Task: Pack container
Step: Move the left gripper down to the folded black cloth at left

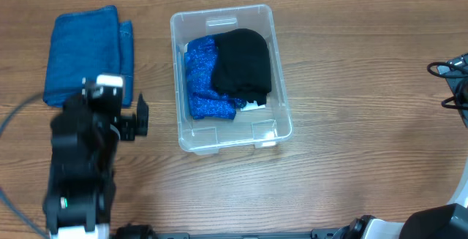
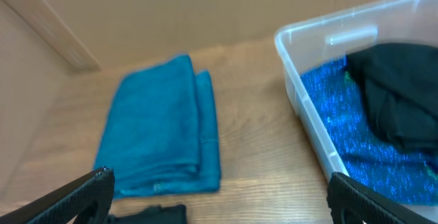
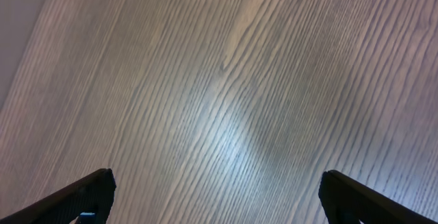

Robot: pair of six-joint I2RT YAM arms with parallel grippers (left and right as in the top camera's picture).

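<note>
Near the middle of the light-brown wooden table (image 1: 365, 122) sat the clear rectangular plastic container (image 1: 227, 135) with rounded corners and a raised rim, its long sides running away from the robot. Inside it lay two cloths. A bright blue speckled cloth (image 1: 199, 82) filled the left part of the floor, and a black cloth (image 1: 243, 62) lay bunched on the right, overlapping the blue one's edge. The near end of the container's floor was bare, and a small white patch (image 1: 252, 105) showed just under the black cloth's near edge.

To the left of the container, apart from it, a folded teal towel (image 1: 84, 52) lay flat on the wood, its folded layers showing along the right side.

The left gripper (image 2: 220, 178) hovered high over the table, just short of the towel's near edge, between the towel and the container's left wall. Its jaws stood spread wide and held nothing; in the left wrist view the two dark fingertips (image 2: 96, 183) framed the towel's corner and the container's near corner.

The right gripper (image 3: 217, 176) was also spread fully apart and empty, with only bare wood grain showing between its fingers. It hung well away from the container.

The right arm's own black cables (image 1: 450, 78) showed at the overhead view's right edge.
</note>
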